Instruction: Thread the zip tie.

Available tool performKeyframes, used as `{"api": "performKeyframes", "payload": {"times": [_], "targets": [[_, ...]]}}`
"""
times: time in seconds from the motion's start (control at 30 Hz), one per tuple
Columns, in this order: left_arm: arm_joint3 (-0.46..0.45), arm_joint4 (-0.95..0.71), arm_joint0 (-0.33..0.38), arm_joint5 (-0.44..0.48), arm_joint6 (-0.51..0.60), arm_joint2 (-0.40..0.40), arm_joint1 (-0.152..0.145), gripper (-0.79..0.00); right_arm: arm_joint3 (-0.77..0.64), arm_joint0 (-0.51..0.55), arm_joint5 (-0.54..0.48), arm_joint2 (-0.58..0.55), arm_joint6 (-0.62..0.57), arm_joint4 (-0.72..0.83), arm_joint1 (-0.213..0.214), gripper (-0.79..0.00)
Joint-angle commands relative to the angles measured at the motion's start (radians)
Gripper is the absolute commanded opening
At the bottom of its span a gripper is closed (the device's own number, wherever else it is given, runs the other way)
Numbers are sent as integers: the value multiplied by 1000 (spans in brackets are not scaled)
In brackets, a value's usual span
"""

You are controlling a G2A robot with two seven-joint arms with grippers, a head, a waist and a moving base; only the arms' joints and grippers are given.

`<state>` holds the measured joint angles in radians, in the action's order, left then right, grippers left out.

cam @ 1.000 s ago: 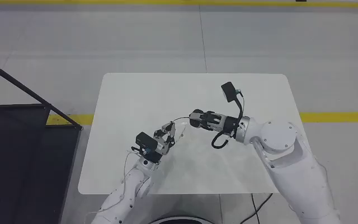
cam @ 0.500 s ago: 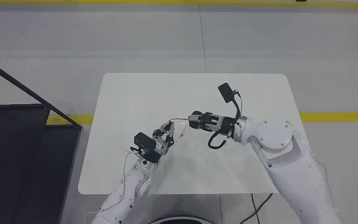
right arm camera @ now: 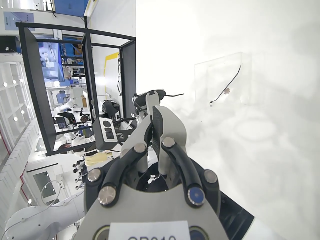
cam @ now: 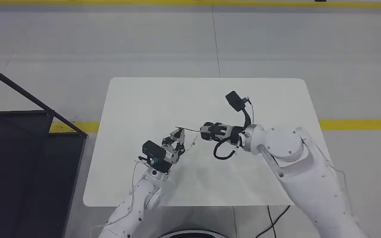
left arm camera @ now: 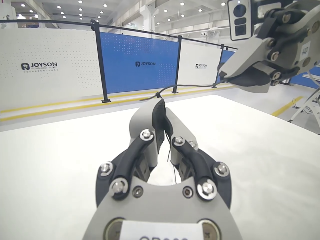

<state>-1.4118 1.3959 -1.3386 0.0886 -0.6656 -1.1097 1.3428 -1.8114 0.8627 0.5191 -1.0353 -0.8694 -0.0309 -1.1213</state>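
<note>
The zip tie (left arm camera: 158,95) hangs in the air over the middle of the table (cam: 274,101), well in from every edge; its small head sits just above the tips of the left gripper (left arm camera: 159,108), which is clamped on it, with a loose end dangling down between the fingers; from the head a thin dark strand runs across to the right gripper (left arm camera: 225,76), whose fingers are pinched together on its far end; a short stub pokes out past the head, so the tip looks already through the slot, though that is a judgement.

To do it well, the left grip should hold the head steady while the right draws the strand straight along the slot's line; any twist or sideways tug may pull the head out of the pads.

Printed logos mark the fence panels (left arm camera: 130,63) behind the table; a small tag sits on the right gripper's side; a white label on each wrist is cut off.
</note>
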Motion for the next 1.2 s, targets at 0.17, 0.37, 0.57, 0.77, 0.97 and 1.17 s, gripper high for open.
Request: {"api": "performKeyframes", "payload": {"times": [0.17,0.37,0.57,0.77,0.97,1.17], "targets": [[0,19,-1,10,-4,-2,0,-785,7,-20,22,25,-8,-28,-2,-785],[-10,-36,-4,29,-6,-13,3,-785,9,-40,63,53,-8,-74,-5,-785],[-13,-28,-8,11,-7,-19,4,-785,14,-50,107,63,-4,-94,-6,-785],[-4,11,-5,-10,-16,-12,6,-785,11,-60,120,73,-10,-103,-8,-785],[8,33,-1,-17,-24,-5,8,-785,1,-54,111,73,0,-99,-9,-785],[3,1,-2,13,-15,-10,9,-785,4,-53,101,68,7,-91,-10,-720]]}}
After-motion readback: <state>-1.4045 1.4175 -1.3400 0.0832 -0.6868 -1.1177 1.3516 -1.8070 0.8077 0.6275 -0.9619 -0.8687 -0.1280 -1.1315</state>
